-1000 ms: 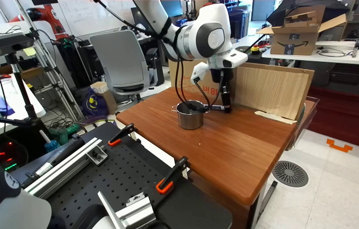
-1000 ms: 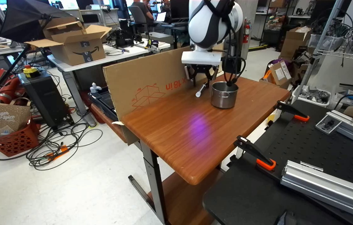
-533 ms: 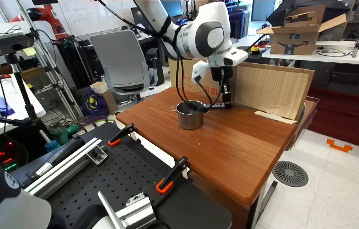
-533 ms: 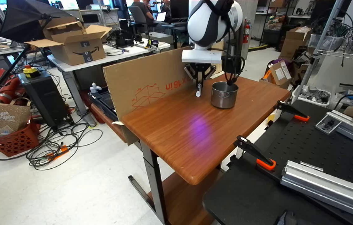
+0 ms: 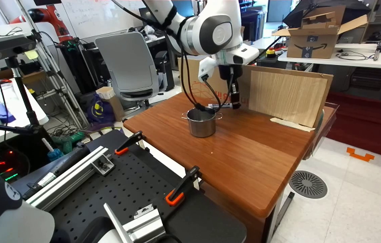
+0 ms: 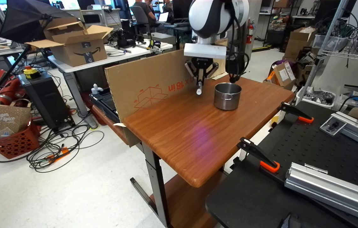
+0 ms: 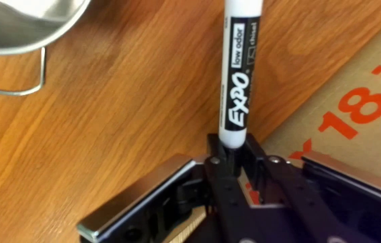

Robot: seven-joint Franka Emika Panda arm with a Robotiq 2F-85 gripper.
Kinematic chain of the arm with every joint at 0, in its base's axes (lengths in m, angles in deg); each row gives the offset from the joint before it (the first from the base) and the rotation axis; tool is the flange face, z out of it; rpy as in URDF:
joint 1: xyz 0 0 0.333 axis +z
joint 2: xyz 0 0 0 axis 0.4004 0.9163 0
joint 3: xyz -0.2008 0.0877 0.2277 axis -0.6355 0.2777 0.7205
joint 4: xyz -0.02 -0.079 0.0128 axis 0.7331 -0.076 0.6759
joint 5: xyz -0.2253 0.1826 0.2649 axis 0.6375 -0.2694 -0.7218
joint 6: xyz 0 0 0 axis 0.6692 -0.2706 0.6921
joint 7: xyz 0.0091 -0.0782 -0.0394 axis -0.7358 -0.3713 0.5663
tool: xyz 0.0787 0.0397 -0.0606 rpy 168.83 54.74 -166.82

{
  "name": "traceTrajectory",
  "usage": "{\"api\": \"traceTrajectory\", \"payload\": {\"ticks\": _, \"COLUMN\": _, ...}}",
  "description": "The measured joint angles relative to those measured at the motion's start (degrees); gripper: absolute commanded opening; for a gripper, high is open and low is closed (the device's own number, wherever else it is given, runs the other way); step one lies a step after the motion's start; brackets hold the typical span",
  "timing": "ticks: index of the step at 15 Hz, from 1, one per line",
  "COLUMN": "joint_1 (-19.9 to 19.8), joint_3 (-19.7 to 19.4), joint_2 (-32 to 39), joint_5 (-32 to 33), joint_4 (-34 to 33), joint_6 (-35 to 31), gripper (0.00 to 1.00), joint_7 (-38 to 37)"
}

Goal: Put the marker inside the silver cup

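Observation:
The marker (image 7: 240, 72), white with a black label, is gripped near its dark end by my gripper (image 7: 233, 148), and its white end points away from the fingers. Both exterior views show the held marker (image 5: 222, 105) roughly level and a little above the table, beside the silver cup. Shiny and with thin wire handles, the silver cup (image 6: 227, 99) stands upright on the table. In the wrist view part of the silver cup (image 7: 11, 42) appears at the upper left, apart from the marker, and the visible part of its inside holds nothing. My gripper (image 6: 200, 80) is between the cup and the cardboard.
A cardboard panel (image 6: 153, 79) with red print stands along the table's back edge, close behind the gripper. Dark cables (image 5: 185, 77) hang from the arm near the cup's rim. The wooden table (image 5: 244, 162) meets a black board with clamps (image 5: 183, 185) in front.
The jaws have come together on the marker, which lay on the table before. Gripper and marker have since risen a little. The silver cup has not moved.

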Motion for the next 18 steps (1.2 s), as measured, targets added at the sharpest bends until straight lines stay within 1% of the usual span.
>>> {"api": "traceTrajectory", "payload": {"ticks": 3, "joint_1": -0.1, "joint_3": 0.1, "joint_2": -5.0, "joint_5": -1.7, "joint_4": 3.3, "joint_6": -1.6, "gripper": 0.05, "joint_7": 1.3}}
{"api": "traceTrajectory", "payload": {"ticks": 7, "joint_1": -0.1, "joint_3": -0.7, "joint_2": -12.6, "joint_5": -1.8, "joint_4": 8.3, "joint_6": -3.6, "gripper": 0.05, "joint_7": 1.4}}
{"api": "traceTrajectory", "payload": {"ticks": 9, "joint_1": 0.6, "joint_3": -1.9, "joint_2": -16.1, "joint_5": -0.5, "joint_4": 11.8, "joint_6": -5.3, "gripper": 0.05, "joint_7": 0.8}}
{"api": "traceTrajectory", "payload": {"ticks": 11, "joint_1": 2.3, "joint_3": -4.2, "joint_2": -18.9, "joint_5": 3.6, "joint_4": 15.9, "joint_6": -8.3, "gripper": 0.05, "joint_7": -2.0}}
{"api": "traceTrajectory", "payload": {"ticks": 13, "joint_1": 5.8, "joint_3": -8.7, "joint_2": -20.6, "joint_5": 10.8, "joint_4": 20.0, "joint_6": -12.1, "gripper": 0.05, "joint_7": -7.9}}
{"api": "traceTrajectory", "payload": {"ticks": 14, "joint_1": 8.4, "joint_3": -12.1, "joint_2": -20.8, "joint_5": 15.5, "joint_4": 21.6, "joint_6": -13.9, "gripper": 0.05, "joint_7": -11.9}}
{"api": "traceTrajectory", "payload": {"ticks": 16, "joint_1": 14.9, "joint_3": -20.7, "joint_2": -20.6, "joint_5": 25.3, "joint_4": 23.4, "joint_6": -16.3, "gripper": 0.05, "joint_7": -20.4}}
{"api": "traceTrajectory", "payload": {"ticks": 18, "joint_1": 21.8, "joint_3": -29.3, "joint_2": -20.3, "joint_5": 34.8, "joint_4": 23.9, "joint_6": -17.0, "gripper": 0.05, "joint_7": -29.0}}
